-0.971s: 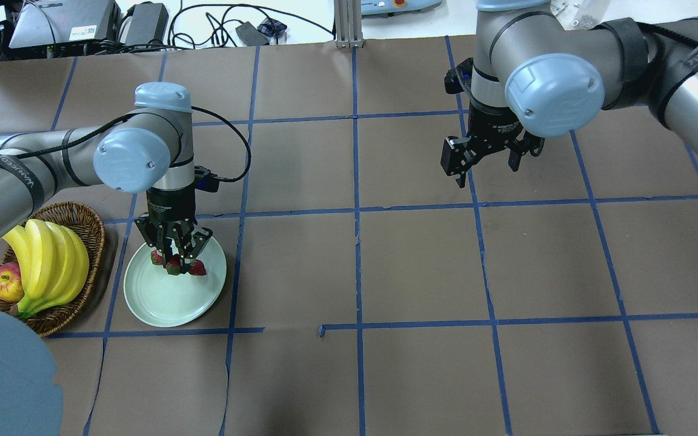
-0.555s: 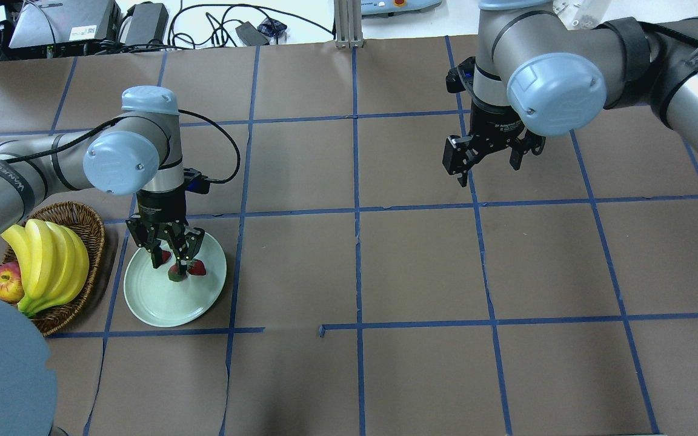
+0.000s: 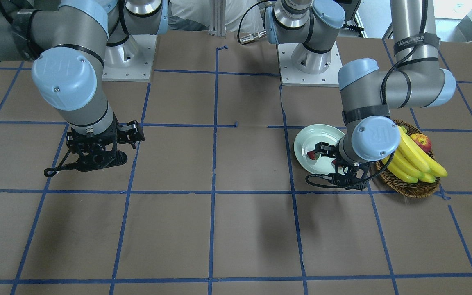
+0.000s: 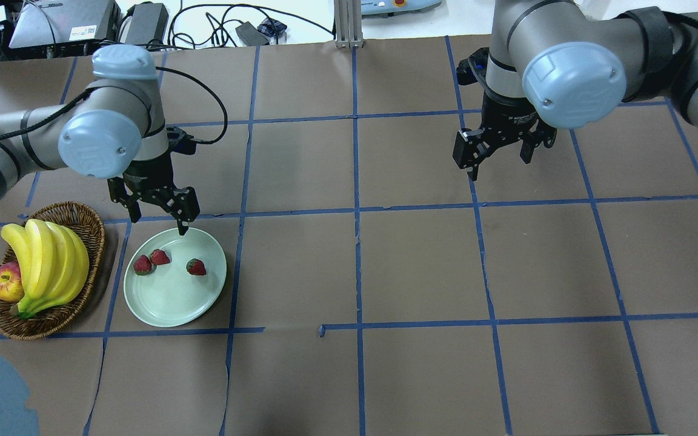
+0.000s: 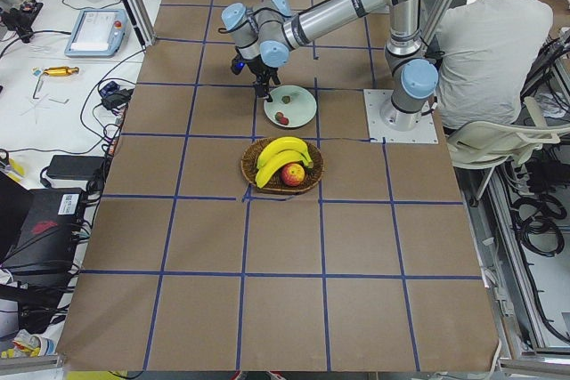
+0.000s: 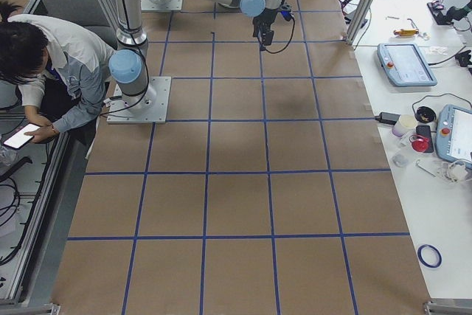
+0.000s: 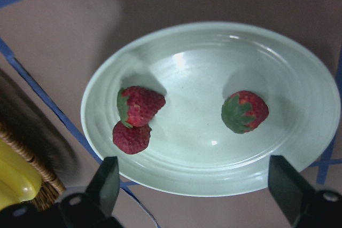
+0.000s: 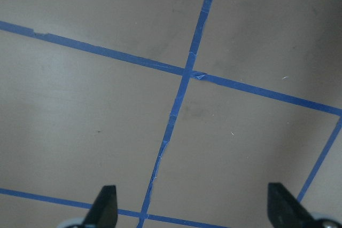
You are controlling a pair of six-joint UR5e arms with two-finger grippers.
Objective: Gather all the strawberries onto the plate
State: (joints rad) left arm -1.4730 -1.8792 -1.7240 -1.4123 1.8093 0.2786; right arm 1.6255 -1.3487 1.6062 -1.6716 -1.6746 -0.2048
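The strawberries look light and small, so I judge weight no concern; the flesh is probably soft and would bruise under a hard pinch, though whether they are real fruit or models I cannot tell. The seeded skin should give fair grip. The best hold is likely across the broad red shoulders just below the green top, closed gently, since the tapered tip would slip out. They may also roll a little on a smooth glazed surface.

All three lie inside the plate (image 4: 173, 312), which sits on the desk (image 4: 422, 266) just beside the basket (image 4: 96, 225). Two strawberries touch each other toward the basket side, one (image 7: 140, 105) and another (image 7: 131, 138); the third (image 7: 245, 111) lies apart from them, nearer the plate's middle. None shows elsewhere on the desk, so the collecting looks done.

The left hand (image 4: 156, 221) hovers over the plate's far rim, fingers spread wide with nothing between them; the right hand (image 4: 499, 165) hangs well apart over bare desk, also spread wide and empty.

Counted: three strawberries; one plate; one basket, holding one bunch of bananas (image 4: 46, 260) and one apple (image 4: 5, 284); two hands.
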